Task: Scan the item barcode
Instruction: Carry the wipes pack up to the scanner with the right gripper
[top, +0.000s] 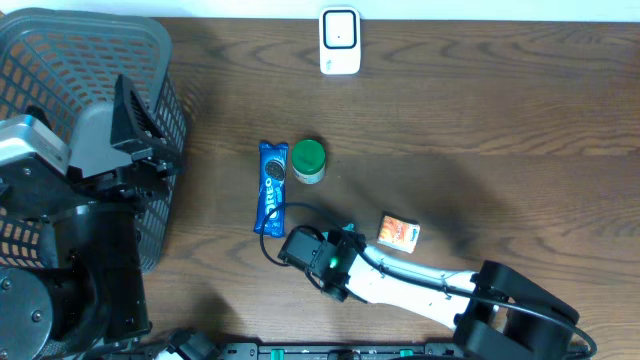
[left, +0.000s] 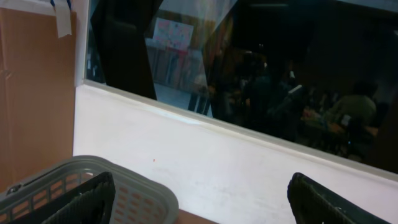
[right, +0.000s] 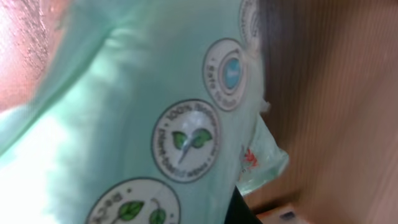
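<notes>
Overhead downward over table (top: 520, 120) (right wrist against pouch (right: 124, 124))

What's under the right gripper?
A mint-green packet with round leaf badges, filling the wrist view. From overhead the right arm covers nearly all of it; no barcode shows.

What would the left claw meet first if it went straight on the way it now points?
The left claw likely meets the white wall under the window, past the basket rim; depth unclear.

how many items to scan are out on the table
4: blue cookie pack, green-lidded jar beside it, orange box, mint packet at the tip of the right arm, which may hide more.
</notes>
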